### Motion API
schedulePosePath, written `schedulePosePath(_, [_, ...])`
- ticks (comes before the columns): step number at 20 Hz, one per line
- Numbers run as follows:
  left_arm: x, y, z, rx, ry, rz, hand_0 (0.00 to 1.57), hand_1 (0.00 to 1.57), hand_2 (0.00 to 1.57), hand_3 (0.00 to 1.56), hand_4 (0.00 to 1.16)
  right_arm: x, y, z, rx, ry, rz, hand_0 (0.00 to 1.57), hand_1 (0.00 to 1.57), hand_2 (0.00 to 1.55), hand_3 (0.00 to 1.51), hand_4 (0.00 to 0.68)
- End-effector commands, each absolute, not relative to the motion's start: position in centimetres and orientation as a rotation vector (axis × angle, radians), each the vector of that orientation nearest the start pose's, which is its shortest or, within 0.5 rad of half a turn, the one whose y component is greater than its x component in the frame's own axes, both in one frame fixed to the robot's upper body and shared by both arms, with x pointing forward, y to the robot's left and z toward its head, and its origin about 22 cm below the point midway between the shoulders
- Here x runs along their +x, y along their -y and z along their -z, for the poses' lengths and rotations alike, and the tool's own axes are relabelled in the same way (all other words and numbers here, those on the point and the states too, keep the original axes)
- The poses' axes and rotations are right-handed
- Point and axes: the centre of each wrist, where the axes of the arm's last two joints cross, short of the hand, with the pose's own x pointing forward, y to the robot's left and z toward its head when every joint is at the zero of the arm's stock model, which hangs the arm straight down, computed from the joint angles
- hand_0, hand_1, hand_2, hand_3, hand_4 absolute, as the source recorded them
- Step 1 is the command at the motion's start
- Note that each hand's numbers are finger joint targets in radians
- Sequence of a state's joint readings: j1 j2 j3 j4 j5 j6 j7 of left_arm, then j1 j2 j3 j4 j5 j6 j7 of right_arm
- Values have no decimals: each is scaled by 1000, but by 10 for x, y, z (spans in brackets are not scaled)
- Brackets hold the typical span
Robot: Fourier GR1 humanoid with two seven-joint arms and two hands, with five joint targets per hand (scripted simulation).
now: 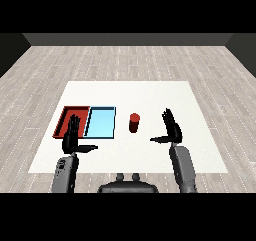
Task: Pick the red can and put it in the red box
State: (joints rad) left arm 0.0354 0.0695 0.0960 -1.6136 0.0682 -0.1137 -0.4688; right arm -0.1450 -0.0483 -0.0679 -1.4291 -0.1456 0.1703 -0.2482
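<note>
Two smooth grey cylindrical forearms are showing, each ending in a slim black hand, left [71, 136] and right [172, 127], with matching black fingers and thumb

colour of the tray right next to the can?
Light blue. The tray lies just left of the red can; the head view shows it best.

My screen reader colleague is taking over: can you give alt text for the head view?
A red can stands upright on the white table, untouched, between the light blue tray and the open right robot hand. The red tray lies left of the blue one, with the open left robot hand over its near edge.
</note>
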Motion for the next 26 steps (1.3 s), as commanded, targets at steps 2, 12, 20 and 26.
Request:
schedulePosePath(2, [233,-268,-18,-12,2058,10,0,0,0,0,0,280,232,1,279,1800,-1,0,0,0,0,0])
schedulePosePath(12, [219,-278,1,-25,2064,0,0,0,0,0,0,302,196,27,302,1738,11,0,0,0,0,0])
schedulePosePath(20, [240,-262,-21,-49,2062,-31,0,0,0,0,0,307,185,45,288,1748,-7,0,0,0,0,0])
schedulePosePath(26, [239,-275,-8,-24,2061,-36,0,0,0,0,0,315,171,63,308,1733,16,0,0,0,0,0])
